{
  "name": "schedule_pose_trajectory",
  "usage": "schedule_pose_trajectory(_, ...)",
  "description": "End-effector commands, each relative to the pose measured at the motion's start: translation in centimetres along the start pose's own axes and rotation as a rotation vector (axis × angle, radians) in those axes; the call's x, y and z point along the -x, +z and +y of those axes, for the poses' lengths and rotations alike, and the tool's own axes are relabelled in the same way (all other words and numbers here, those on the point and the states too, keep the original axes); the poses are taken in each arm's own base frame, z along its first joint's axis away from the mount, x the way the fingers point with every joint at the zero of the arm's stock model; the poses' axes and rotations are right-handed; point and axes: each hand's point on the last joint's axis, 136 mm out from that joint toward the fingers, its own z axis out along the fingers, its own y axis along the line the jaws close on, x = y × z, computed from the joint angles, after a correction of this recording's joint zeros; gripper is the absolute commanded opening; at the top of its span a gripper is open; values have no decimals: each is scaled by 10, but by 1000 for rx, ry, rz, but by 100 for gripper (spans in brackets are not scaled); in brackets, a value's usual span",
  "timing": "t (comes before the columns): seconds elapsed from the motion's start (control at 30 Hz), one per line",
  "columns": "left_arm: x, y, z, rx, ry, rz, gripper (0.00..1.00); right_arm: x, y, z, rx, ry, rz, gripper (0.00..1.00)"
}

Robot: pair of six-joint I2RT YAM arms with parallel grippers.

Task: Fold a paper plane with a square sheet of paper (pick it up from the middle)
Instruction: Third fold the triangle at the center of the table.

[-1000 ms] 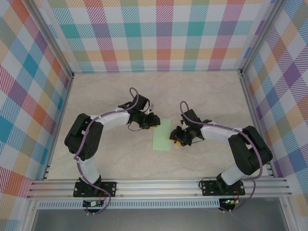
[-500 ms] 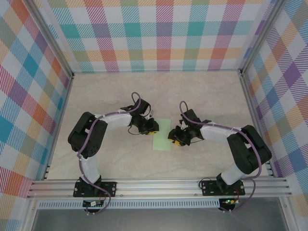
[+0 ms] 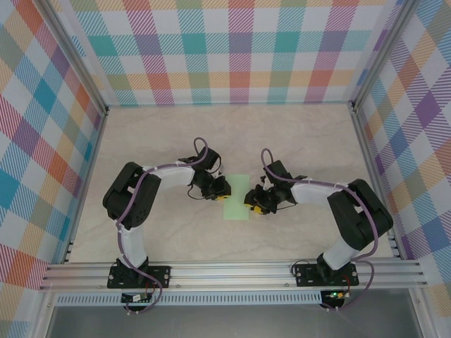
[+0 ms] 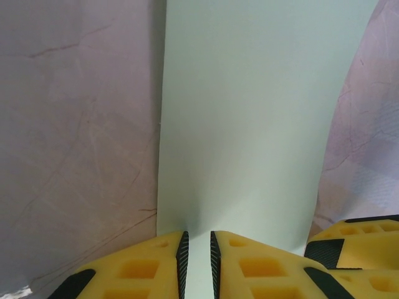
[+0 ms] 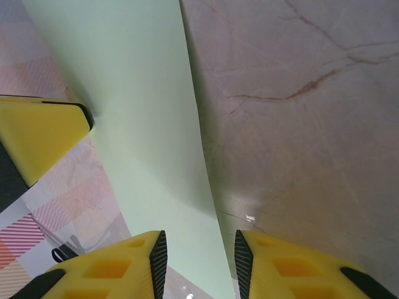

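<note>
Nearest, the yellow-fingered right gripper [image 5: 199, 244] is holding its jaws partly apart and straddling one long edge of the thin pale mint-green sheet of paper [image 3: 237, 198], gripping nothing. The paper is resting as a narrow strip on the beige marbled tabletop [image 3: 303, 141], between both arms. Just beyond, the left gripper [image 4: 197, 242] is showing only a thin slit with the paper's other edge running into it, and it is not pinching.

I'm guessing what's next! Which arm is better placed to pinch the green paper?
Likely right: the right end effector, open, straddles the paper edge; the left end effector looks only slightly open over it.

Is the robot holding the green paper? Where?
No, the left pincer is slightly open over the paper near its left edge; the right pincer sits open around the opposite edge.
</note>
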Motion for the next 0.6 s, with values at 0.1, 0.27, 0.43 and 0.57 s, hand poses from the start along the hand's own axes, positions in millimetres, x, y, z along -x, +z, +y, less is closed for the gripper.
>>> schedule_pose_trajectory(0.1,-20,12,19,66,-7,55,20,3,4,12,40,-8,16,35)
schedule_pose_trajectory(0.27,-19,13,18,56,-7,58,20,3,4,20,78,-25,25,31)
schedule_pose_trajectory(0.43,-19,13,12,38,9,55,20,11,4,22,64,-35,6,30)
schedule_pose_trajectory(0.57,-17,13,11,38,23,53,20,18,7,26,61,-41,8,30)
